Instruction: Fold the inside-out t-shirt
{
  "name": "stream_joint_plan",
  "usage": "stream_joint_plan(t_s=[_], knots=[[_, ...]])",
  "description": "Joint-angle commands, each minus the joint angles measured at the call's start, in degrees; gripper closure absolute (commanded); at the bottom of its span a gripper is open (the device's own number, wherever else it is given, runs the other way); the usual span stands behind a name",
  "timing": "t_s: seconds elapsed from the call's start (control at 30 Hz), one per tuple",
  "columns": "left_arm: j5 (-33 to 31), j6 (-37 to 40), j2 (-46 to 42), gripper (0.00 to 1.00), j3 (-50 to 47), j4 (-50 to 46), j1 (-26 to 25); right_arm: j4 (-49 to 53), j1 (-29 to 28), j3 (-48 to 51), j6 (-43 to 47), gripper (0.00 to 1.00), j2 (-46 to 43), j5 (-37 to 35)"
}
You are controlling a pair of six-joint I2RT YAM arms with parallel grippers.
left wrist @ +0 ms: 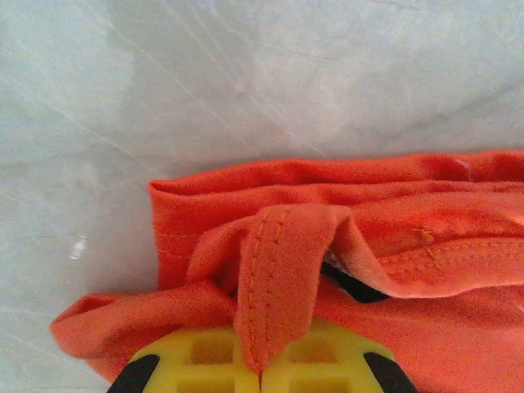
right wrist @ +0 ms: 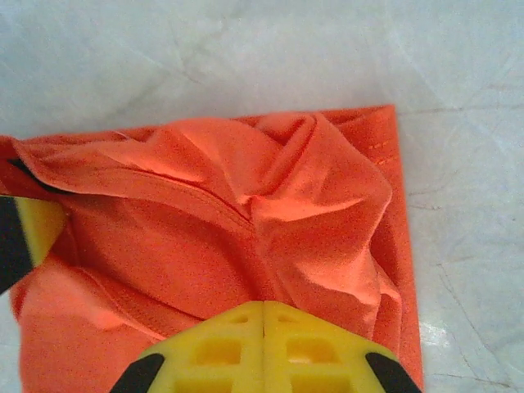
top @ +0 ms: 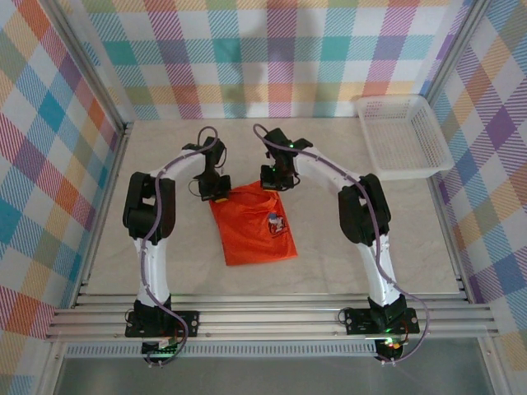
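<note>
The left end effector [left wrist: 260, 370] pinches a thin hem strip of the orange t-shirt [top: 247, 232], which lies on the counter [top: 165, 164] between the arms. The right end effector [right wrist: 264, 323] is shut and empty just above the cloth. On lifting, the thin left grip may slip and skew the fold.

Bright even overhead light, soft short shadows, faint glare on the table [left wrist: 78, 246], wrist views slightly soft

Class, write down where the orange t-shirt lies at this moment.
In the top view the orange t-shirt lies at the middle of the table, its far edge pinched by the left gripper; the white basket sits far right.
</note>
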State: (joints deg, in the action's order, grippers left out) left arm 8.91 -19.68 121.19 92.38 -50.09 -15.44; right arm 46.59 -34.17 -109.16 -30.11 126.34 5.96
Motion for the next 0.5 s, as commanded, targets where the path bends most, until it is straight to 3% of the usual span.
stream_joint_plan(t_s=[0.0, 0.17, 0.3, 0.47], knots=[[-6.1, -0.1, -4.2, 1.00, 0.7, -3.5, 0.6, 2.8, 0.7, -3.8, 0.6, 1.00, 0.2, -0.7], [-7.3, -0.7, -7.3, 1.00, -1.0, -2.4, 1.4, 5.1, 1.3, -8.0, 1.1, 1.00, 2.5, 0.5], [-4.4, -1.1, -6.7, 1.00, -1.4, -1.2, 1.5, 5.0, 1.0, -3.0, 2.3, 0.62, 0.1, 1.0], [-3.0, -1.7, -7.1, 1.00, -2.8, 0.4, 1.5, 1.2, -0.1, 5.7, 2.5, 0.56, -2.6, 0.9]])
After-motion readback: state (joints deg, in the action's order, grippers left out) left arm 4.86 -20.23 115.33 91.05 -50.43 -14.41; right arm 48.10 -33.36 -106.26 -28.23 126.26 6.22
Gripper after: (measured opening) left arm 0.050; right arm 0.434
